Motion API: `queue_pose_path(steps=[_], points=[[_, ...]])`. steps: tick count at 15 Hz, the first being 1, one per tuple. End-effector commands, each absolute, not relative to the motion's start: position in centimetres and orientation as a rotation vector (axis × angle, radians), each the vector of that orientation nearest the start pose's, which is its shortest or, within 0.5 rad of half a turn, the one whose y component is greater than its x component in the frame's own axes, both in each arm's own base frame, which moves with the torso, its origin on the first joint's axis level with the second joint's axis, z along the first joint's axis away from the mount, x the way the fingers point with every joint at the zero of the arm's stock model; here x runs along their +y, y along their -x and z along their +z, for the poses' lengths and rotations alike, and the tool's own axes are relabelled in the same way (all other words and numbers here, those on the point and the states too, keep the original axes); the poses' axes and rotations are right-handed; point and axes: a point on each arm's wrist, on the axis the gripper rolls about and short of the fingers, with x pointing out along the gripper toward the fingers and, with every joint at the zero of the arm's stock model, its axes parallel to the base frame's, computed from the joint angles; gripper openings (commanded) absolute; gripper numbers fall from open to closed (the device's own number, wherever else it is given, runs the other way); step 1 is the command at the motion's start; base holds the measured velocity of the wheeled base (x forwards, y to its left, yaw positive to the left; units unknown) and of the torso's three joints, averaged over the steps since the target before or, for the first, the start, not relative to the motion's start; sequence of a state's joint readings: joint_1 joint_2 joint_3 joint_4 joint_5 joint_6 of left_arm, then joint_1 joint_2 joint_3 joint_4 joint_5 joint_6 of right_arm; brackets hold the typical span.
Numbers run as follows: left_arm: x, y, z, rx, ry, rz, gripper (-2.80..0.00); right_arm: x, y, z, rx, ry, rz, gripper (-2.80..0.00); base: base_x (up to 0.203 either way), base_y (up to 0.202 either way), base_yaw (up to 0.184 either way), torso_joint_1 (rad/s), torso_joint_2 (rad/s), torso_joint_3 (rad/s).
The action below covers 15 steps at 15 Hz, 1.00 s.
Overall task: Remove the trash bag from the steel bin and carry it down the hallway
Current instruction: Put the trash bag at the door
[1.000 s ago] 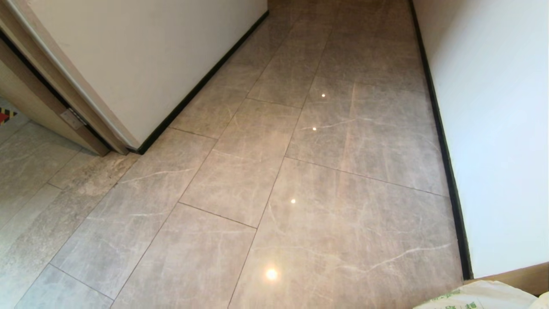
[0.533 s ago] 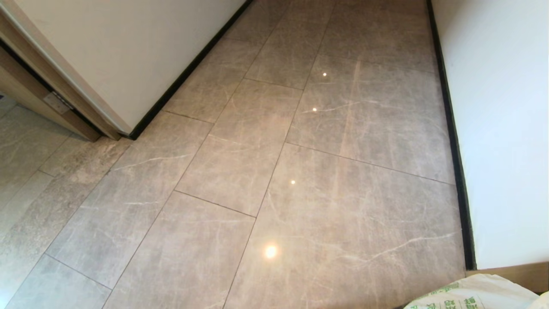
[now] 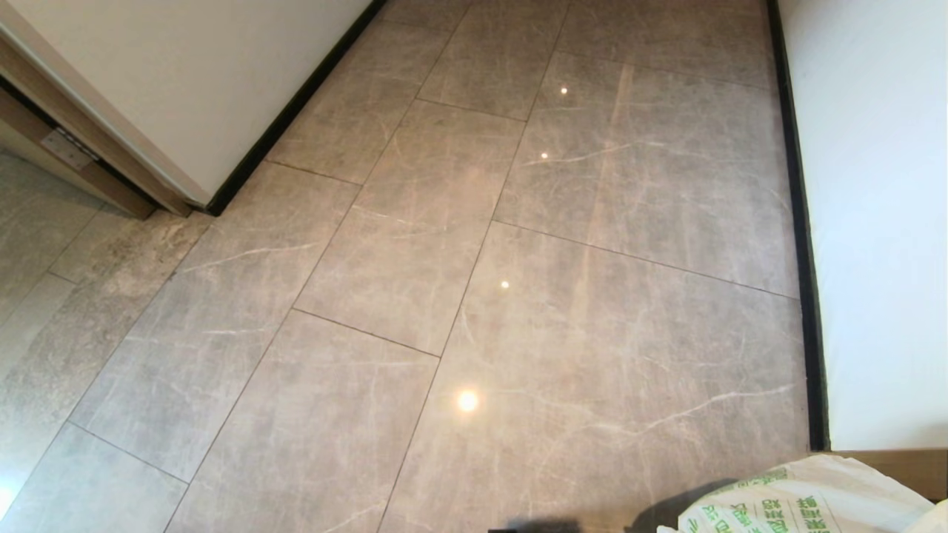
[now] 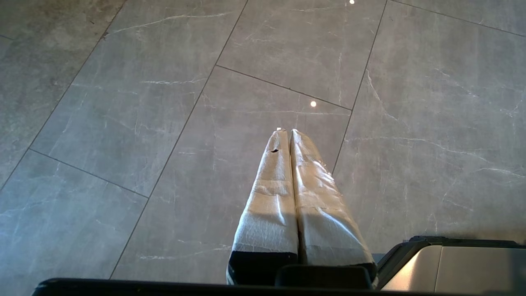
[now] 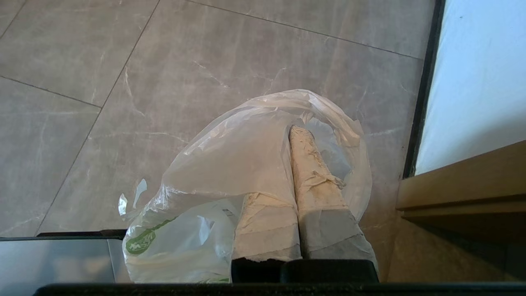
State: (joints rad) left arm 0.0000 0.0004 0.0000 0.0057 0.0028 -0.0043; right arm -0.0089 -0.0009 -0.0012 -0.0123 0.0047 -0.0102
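One trash bag (image 5: pixel 230 164) in R gripper (image 5: pixel 294 139)

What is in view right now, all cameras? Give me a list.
trash bag: one, white see-through with green print, clamped in the right gripper, hanging above the floor
floor tiles: many, glossy grey-beige, along the hallway
walls: two, white with black skirting, either side
door frame: one, wooden, far left
left gripper: one, white-wrapped, shut, empty
right gripper: one, white-wrapped, shut on the bag

green print on the trash bag (image 3: pixel 778 503), unreadable
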Motion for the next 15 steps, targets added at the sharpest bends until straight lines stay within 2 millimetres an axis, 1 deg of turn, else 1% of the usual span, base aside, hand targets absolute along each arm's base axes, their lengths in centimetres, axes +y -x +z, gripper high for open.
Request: queue_pose_path(steps=[1,2,4,6,7,9,11,12,14,15], points=[[0.0,2.3,7.5,0.006,0.003,0.003,-2.80,0.0,2.8,9.4,-0.052,0.016,-0.009,-2.80,0.000,0.000,0.000,0.000,0.00,-0.041],[0.0,2.3,7.5,0.006,0.003,0.003,-2.80,0.0,3.2,11.0,-0.042,0.017,-0.009,-2.80,0.000,0.000,0.000,0.006,0.00,-0.028],[0.0,2.3,7.5,0.006,0.003,0.003,-2.80,0.0,3.6,14.1,0.060,0.017,-0.007,-2.80,0.000,0.000,0.000,0.000,0.00,0.000],[0.0,2.3,7.5,0.006,0.003,0.003,-2.80,0.0,2.7,16.9,0.244,0.015,-0.009,-2.80,0.000,0.000,0.000,0.000,0.00,0.000],[0.0,2.3,7.5,0.006,0.003,0.003,-2.80,0.0,1.9,17.7,0.359,0.016,-0.009,-2.80,0.000,0.000,0.000,0.000,0.00,0.000],[0.0,2.3,7.5,0.006,0.003,0.003,-2.80,0.0,-0.5,18.8,0.537,0.019,-0.009,-2.80,0.000,0.000,0.000,0.000,0.00,0.000],[0.0,2.3,7.5,0.006,0.003,0.003,-2.80,-0.1,-3.6,19.9,0.680,0.023,-0.016,-2.80,0.000,0.000,0.000,0.000,0.00,0.000],[0.0,2.3,7.5,0.006,0.003,0.003,-2.80,-0.1,-5.2,20.0,0.759,0.031,-0.037,-2.80,0.000,0.000,0.000,0.000,0.00,0.000],[0.0,2.3,7.5,0.006,0.003,0.003,-2.80,-0.3,-7.9,19.2,0.920,0.051,-0.081,-2.80,0.000,0.000,0.000,0.000,0.00,0.000],[0.0,2.3,7.5,0.006,0.003,0.003,-2.80,-0.3,-9.1,18.4,0.991,0.064,-0.090,-2.80,0.000,0.000,0.000,0.000,0.00,0.000]])
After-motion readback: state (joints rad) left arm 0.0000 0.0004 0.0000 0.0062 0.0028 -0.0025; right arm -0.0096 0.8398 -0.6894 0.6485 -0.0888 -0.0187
